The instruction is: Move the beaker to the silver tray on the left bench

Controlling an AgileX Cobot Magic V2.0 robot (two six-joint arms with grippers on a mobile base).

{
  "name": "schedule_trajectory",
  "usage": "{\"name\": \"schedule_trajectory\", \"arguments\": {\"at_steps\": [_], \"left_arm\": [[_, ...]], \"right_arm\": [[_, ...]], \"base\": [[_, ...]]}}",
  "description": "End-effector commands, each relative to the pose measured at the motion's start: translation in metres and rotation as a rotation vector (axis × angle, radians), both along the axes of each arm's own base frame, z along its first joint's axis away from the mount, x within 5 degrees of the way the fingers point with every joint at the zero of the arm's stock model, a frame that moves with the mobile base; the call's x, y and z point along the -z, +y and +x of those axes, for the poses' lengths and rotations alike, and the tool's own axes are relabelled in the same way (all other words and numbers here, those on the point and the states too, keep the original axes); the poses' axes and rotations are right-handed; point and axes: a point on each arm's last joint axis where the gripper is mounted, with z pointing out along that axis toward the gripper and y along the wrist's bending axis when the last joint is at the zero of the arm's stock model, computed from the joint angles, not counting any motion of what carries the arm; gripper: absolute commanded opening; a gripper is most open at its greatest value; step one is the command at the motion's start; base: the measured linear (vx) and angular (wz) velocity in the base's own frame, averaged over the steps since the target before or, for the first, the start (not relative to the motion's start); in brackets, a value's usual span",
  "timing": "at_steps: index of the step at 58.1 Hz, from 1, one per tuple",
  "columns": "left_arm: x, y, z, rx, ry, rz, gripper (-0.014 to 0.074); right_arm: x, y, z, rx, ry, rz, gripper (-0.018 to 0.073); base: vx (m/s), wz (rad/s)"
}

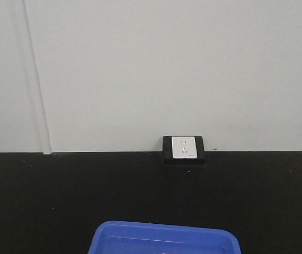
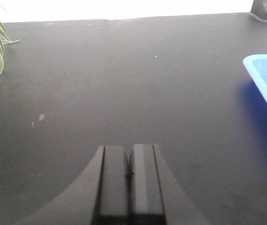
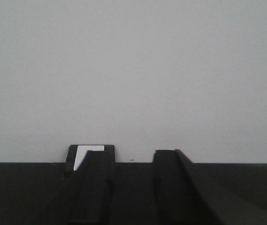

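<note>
- Found fingers of left gripper (image 2: 129, 154) pressed together above black worktop (image 2: 124, 84).
- Found right gripper (image 3: 132, 161) fingers apart.
- Saw blue tray (image 1: 164, 238) at worktop's near edge, contents unclear.

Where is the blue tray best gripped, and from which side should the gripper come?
Probably the blue tray by its raised rim, pinched from above on the edge facing the left gripper: it lies flat on the bench, so only that thin lip offers a hold. That gripper is shut; open it first.

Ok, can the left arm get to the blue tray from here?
Probably yes: only bare black worktop lies between the shut left tool and the blue tray to its right; nothing stands between.
</note>
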Motion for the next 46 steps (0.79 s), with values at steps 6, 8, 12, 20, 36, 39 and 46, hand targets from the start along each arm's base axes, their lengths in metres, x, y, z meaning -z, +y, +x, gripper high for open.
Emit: {"name": "schedule_trajectory", "arguments": {"at_steps": [6, 8, 12, 20, 36, 39, 46], "left_arm": [[0.002, -0.001, 0.001, 0.008, -0.065, -0.003, 0.0001], [0.002, -0.001, 0.001, 0.008, -0.065, -0.003, 0.0001], [0.002, -0.001, 0.001, 0.008, -0.065, -0.003, 0.0001], [0.002, -0.001, 0.001, 0.008, -0.065, -0.003, 0.0001], [0.002, -0.001, 0.001, 0.008, -0.065, -0.003, 0.0001], [0.002, -0.001, 0.001, 0.008, -0.065, -0.003, 0.0001], [0.002, -0.001, 0.001, 0.008, -0.065, -0.003, 0.0001]], "right_arm": [[-0.013, -0.001, 0.000, 0.001, -0.054, -0.008, 0.0691], [-0.013, -0.001, 0.000, 0.001, -0.054, -0.008, 0.0729], [-0.013, -0.001, 0.000, 0.002, -0.054, -0.006, 0.0727], [-0.013, 0.000, 0.001, -0.001, -0.055, 0.026, 0.0713], [0.056, 0.004, 0.019, -0.049, 0.054, -0.001, 0.0633], [0.080, 0.006, 0.016, -0.069, 0.071, 0.003, 0.0615], [0.125, 0.016, 0.004, -0.182, 0.088, -0.047, 0.0580]], "base": [[0.00, 0.00], [0.00, 0.00], [0.00, 0.00], [0.00, 0.00], [0.00, 0.00], [0.00, 0.00], [0.00, 0.00]]}}
